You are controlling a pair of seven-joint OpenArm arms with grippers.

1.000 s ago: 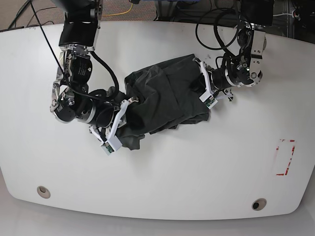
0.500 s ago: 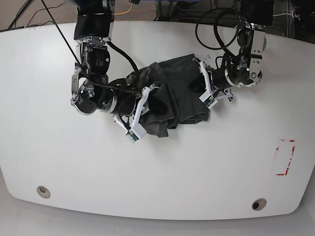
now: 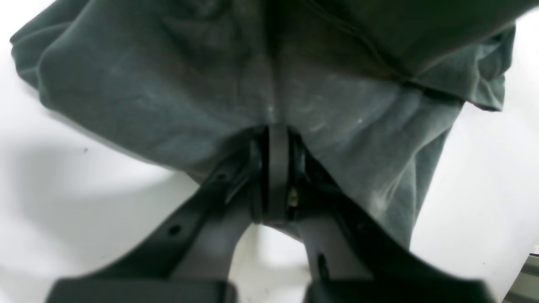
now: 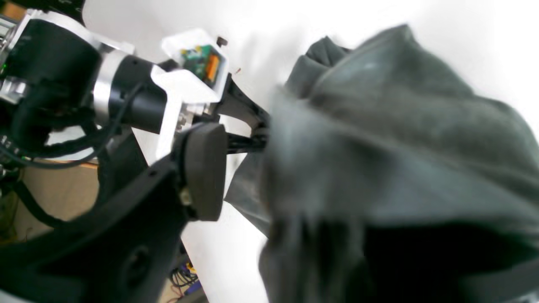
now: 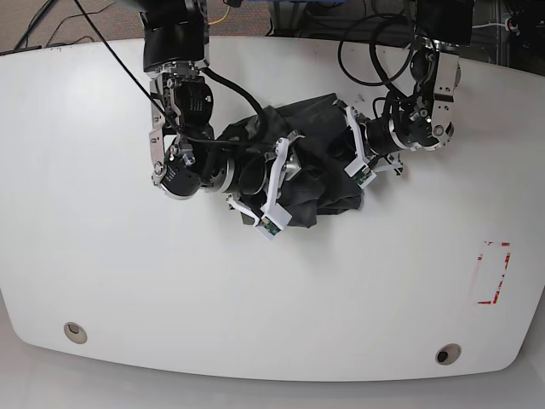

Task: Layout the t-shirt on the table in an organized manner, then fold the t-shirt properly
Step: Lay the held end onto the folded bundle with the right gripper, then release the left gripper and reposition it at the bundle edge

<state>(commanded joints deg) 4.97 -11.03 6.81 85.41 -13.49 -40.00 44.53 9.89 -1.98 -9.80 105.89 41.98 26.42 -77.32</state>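
Clearly bunched, in the base view: t-shirt (image 5: 308, 166) heaped into a dark mound on the upper middle of the bench (image 5: 128, 298), between the two arms. Left gripper (image 5: 355, 155) pressed against the heap's edge on that view's right, right gripper (image 5: 277, 183) buried in the opposite side. Held from both ends, probably so the cloth can be drawn apart and spread flat; layout judged not yet achieved, folding not begun. No clear long axis in this crumpled state, only a rough stretch from one gripper toward the other; neck and hem impossible to pick out, so no telling which way the garment points.

Next, the left wrist view: t-shirt (image 3: 210, 84) filling the upper frame, hanging in soft folds onto the white bench (image 3: 63, 210). Left gripper (image 3: 276, 139) closed tight, jaws together with a pinch of grey cloth caught at their tips. Gripped at an edge fold, seemingly to anchor that side.

Lastly, the right wrist view: blurred. T-shirt (image 4: 400, 147) draped thickly across the right half, white bench (image 4: 273, 25) above. One dark finger (image 4: 204, 168) of the right gripper standing clear to the left of the cloth, the other lost beneath the folds; jaws apparently parted around fabric, though whether actually clamped cannot be told. Left gripper (image 4: 259, 134) visible beyond, nipping the far edge.
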